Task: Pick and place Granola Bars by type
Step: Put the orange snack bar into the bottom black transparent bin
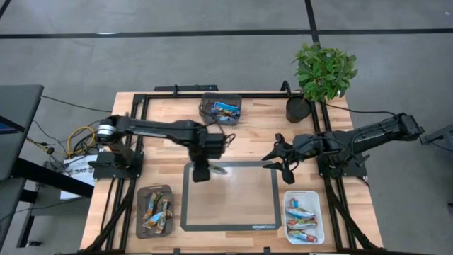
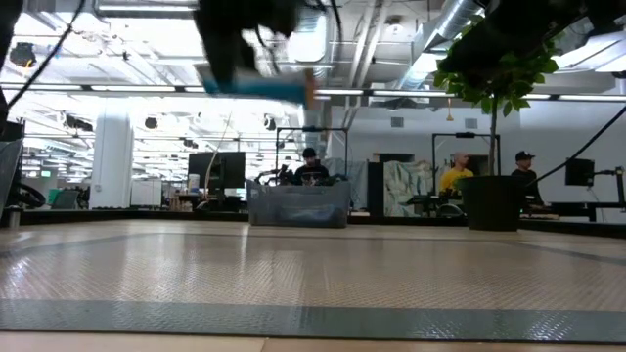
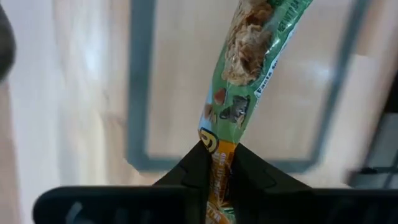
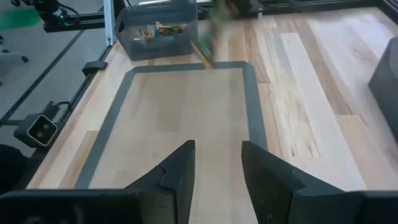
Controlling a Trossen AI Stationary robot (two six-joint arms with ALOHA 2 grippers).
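A: Where is the bar?

B: The left gripper (image 1: 202,172) has its fingers clamped on one end of a green-and-orange granola bar (image 3: 249,87), held in the air over the far left part of the grey-bordered mat (image 1: 231,225) in the middle of the worktop.

A: Any writing?

B: The mat's near border reads "amazon basics". The wrapper's print is too blurred to read.

A: And the right gripper (image 4: 216,163)?

B: Fingers apart, holding nothing, at the mat's far right corner.

A: The other bars?

B: Some lie in the dark bin (image 1: 220,109) at the far edge, some in the dark bin (image 1: 155,211) at the near left, some in the white tray (image 1: 304,217) at the near right. A potted plant (image 1: 323,71) stands at the far right corner.
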